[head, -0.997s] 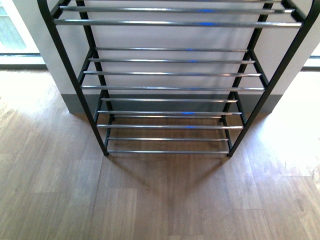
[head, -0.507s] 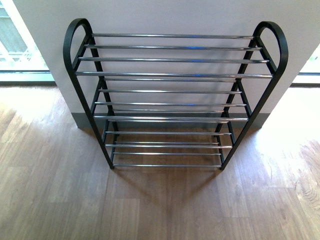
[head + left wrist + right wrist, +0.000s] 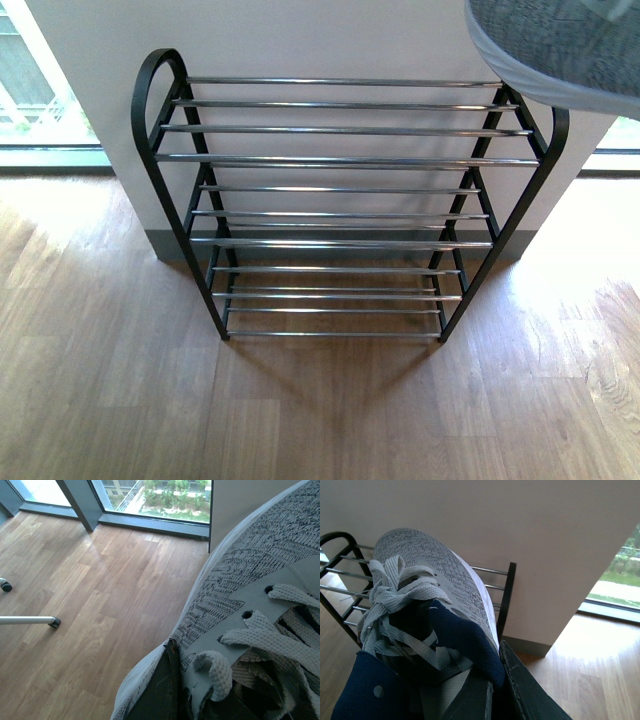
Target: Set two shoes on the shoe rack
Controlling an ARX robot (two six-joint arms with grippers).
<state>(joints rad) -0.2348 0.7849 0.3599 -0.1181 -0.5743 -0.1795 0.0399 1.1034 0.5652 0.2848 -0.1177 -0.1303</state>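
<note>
- A black-framed rack (image 3: pixel 150 120) with arched sides is seen standing on the wooden floor (image 3: pixel 320 420), set against a white wall (image 3: pixel 330 35).
- Its tiers are formed of thin chrome bars (image 3: pixel 340 159), laid level from side to side.
- A grey knit shoe (image 3: pixel 570 40) with a pale edge is shown in the top right corner, cut off by the frame; the top of the rack's right arch is hidden behind it.
- Bright windows (image 3: pixel 35 100) are seen on either side of the wall, and the floor below them is lit.

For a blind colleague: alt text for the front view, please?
A black shoe rack with chrome bars, holding no shoes, stands against a pale wall on a wood floor. Part of a grey knit shoe juts in at upper right.
</note>
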